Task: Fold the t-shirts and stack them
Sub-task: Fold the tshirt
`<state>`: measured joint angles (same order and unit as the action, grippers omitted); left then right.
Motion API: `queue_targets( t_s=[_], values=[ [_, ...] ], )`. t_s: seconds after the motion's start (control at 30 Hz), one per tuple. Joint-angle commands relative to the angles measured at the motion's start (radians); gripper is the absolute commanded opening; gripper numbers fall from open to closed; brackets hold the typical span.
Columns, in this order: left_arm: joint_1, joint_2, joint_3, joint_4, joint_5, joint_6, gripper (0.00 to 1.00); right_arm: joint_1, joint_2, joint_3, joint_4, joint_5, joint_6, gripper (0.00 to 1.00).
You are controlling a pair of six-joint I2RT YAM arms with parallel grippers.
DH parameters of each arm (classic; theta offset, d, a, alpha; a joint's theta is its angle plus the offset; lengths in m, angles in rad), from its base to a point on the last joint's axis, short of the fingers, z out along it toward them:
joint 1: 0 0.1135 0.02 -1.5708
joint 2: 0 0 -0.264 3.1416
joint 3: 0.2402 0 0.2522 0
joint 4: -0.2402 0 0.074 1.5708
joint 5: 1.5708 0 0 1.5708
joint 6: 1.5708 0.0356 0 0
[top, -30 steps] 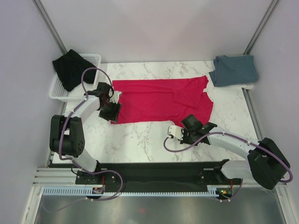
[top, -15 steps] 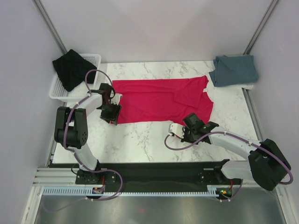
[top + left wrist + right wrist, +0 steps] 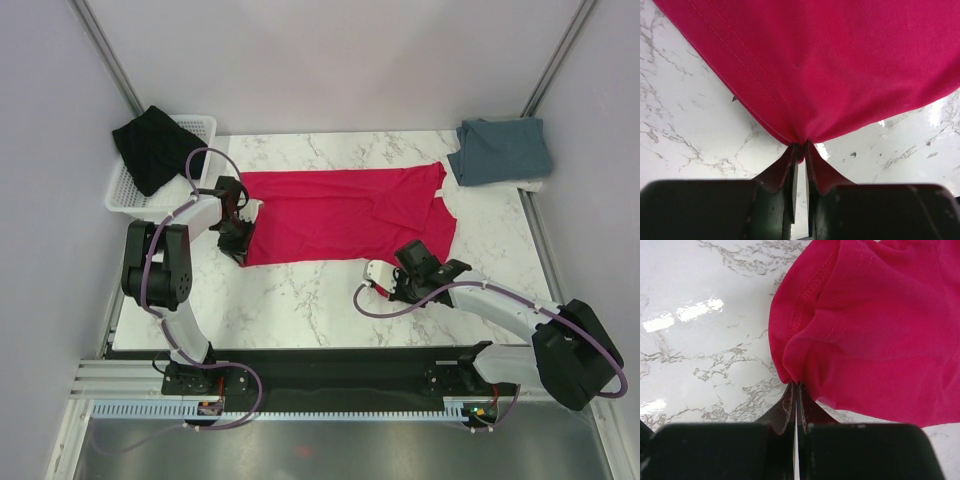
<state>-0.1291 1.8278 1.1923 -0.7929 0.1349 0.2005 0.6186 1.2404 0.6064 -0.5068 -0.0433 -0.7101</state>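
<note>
From above: noted red shirt [image 3: 345, 215] spread across counter [image 3: 300, 295], black shirt [image 3: 150, 148] draped over basket [image 3: 205, 125] far left, blue-grey shirt [image 3: 500, 150] folded far right. Left wrist: found left gripper [image 3: 800, 150] clamped on red shirt's corner. Right wrist: found right gripper [image 3: 796, 387] pinching bunched red hem.

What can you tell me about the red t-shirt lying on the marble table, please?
The red t-shirt is thin, soft crimson cloth with stitched hems, spread mostly flat and sideways across the marble table, lightly wrinkled. The left gripper pinches its near left corner; the right gripper pinches a bunched edge at its near right.
</note>
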Motion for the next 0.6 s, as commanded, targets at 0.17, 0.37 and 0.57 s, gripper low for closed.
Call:
queue_targets(
  t_s=[0.17,0.37,0.57],
  values=[
    [0.005,-0.025,0.036,-0.031,0.006,-0.001,0.02,-0.036,-0.028,0.027,0.031,0.037,0.011,0.00],
    [0.005,-0.041,0.093,-0.058,0.003,0.010,0.02,-0.124,-0.038,0.168,0.013,0.072,0.024,0.00],
    [0.005,0.011,0.259,-0.143,0.071,0.017,0.02,-0.203,0.008,0.334,0.040,0.089,0.008,0.00]
  ],
)
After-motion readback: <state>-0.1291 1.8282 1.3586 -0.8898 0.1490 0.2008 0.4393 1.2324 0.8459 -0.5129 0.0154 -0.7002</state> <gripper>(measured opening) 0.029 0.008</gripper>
